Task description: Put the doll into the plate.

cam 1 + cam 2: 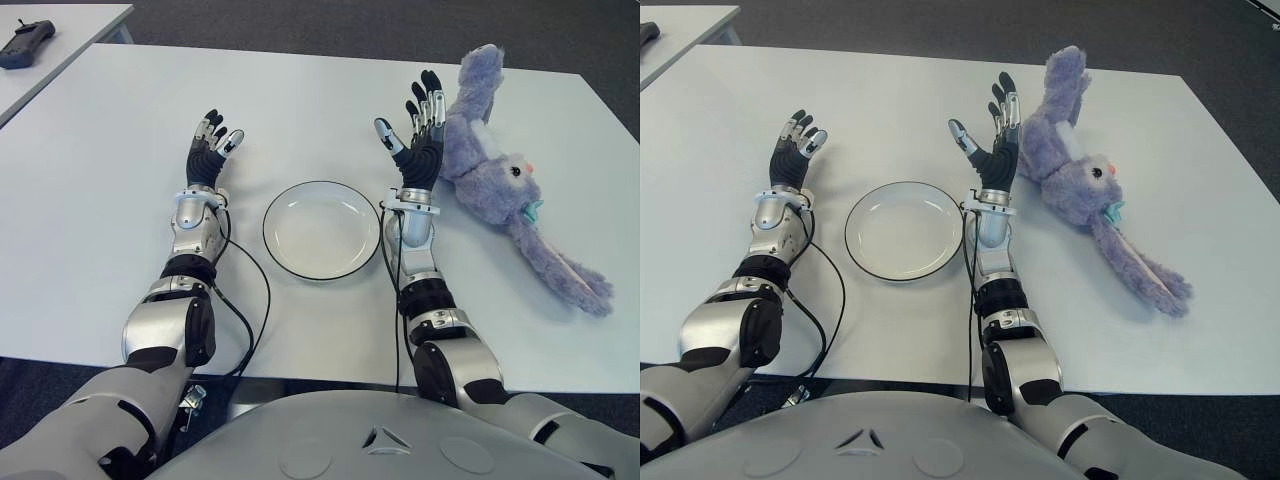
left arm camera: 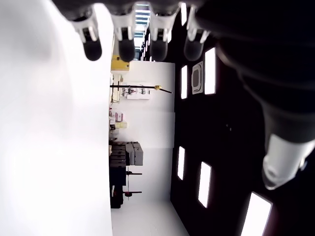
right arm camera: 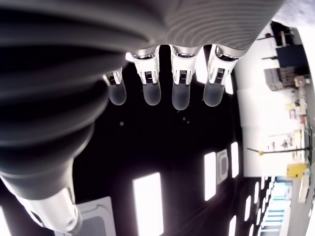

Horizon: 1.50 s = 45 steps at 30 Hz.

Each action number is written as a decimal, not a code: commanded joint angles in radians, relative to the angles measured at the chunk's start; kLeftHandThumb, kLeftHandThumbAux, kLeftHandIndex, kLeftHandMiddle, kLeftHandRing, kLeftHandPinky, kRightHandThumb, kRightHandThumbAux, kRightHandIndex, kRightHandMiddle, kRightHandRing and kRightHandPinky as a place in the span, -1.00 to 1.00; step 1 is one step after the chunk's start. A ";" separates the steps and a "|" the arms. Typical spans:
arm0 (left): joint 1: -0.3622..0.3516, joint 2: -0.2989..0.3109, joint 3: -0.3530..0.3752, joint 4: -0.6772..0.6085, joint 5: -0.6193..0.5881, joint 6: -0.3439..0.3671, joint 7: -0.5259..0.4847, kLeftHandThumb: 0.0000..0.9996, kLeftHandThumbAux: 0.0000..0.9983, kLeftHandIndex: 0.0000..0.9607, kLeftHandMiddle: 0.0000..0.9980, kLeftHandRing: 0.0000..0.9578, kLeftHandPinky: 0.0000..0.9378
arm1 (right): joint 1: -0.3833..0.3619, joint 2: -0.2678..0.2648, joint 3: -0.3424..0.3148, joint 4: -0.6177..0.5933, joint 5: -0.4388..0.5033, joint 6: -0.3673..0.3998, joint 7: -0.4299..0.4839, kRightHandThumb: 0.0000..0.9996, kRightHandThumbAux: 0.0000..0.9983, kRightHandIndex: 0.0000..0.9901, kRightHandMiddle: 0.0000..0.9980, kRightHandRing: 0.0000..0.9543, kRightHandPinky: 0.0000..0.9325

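A purple plush bunny doll [image 1: 497, 180] lies on the white table [image 1: 100, 200], right of centre, one long ear trailing toward the front right. A white plate [image 1: 321, 229] with a dark rim sits empty between my two hands. My right hand [image 1: 415, 125] is raised just left of the doll, fingers spread and holding nothing; its fingertips [image 3: 179, 98] show extended in the right wrist view. My left hand [image 1: 212, 140] shows left of the plate, fingers relaxed and empty, fingertips [image 2: 125, 46] extended in the left wrist view.
A black controller [image 1: 25, 42] lies on a second table at the far left. Black cables [image 1: 255, 290] run along both forearms near the plate. The table's front edge is close to my body.
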 commanded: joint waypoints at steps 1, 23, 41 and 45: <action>0.245 -0.088 -0.004 0.177 0.007 0.049 0.040 -1.00 0.27 -0.94 -0.87 -0.93 -1.00 | -0.015 -0.041 -0.011 -0.016 -0.029 0.047 -0.019 -0.64 0.41 -0.95 -0.86 -0.84 -0.80; 0.240 -0.079 0.003 0.185 0.012 0.059 0.034 -1.00 0.22 -0.94 -0.85 -0.92 -1.00 | -0.052 -0.164 0.005 -0.017 -0.170 0.187 -0.083 -0.72 0.26 -0.96 -0.93 -0.93 -0.95; 0.243 -0.079 0.001 0.184 0.014 0.043 0.025 -1.00 0.23 -0.96 -0.89 -0.96 -1.00 | -0.150 -0.301 0.082 0.175 -0.353 0.364 -0.236 -0.59 0.11 -0.92 -0.95 -0.97 -0.90; 0.243 -0.078 0.000 0.184 0.015 0.041 0.027 -1.00 0.22 -0.96 -0.88 -0.95 -1.00 | -0.163 -0.308 0.096 0.204 -0.361 0.373 -0.259 -0.58 0.11 -0.91 -0.96 -0.97 -0.89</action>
